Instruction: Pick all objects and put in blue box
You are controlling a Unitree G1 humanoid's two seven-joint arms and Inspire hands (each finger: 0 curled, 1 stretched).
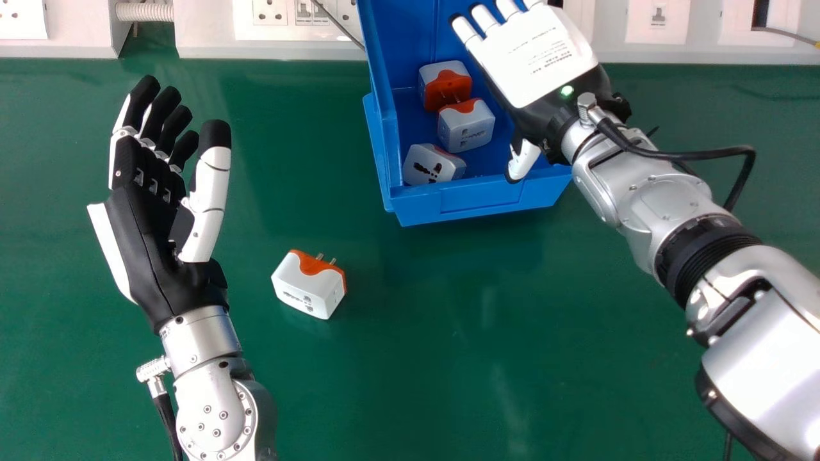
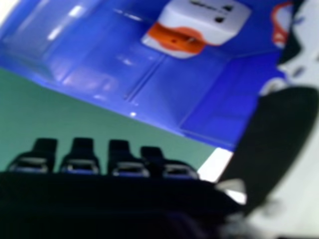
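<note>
One plug (image 1: 301, 288) lies on the counter (image 1: 410, 365), nearer than the box (image 1: 480, 203) and left of it. Also left of the box, the left hand (image 1: 150, 250) is empty, fingers loosely bent. Three plugs (image 1: 466, 128) sit inside the box; over its right side, the right hand (image 1: 535, 61) has straight, empty fingers.

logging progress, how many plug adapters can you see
4: one on the green table, near the left hand; three in the blue box, partly beneath the right hand, which may hide more.
</note>
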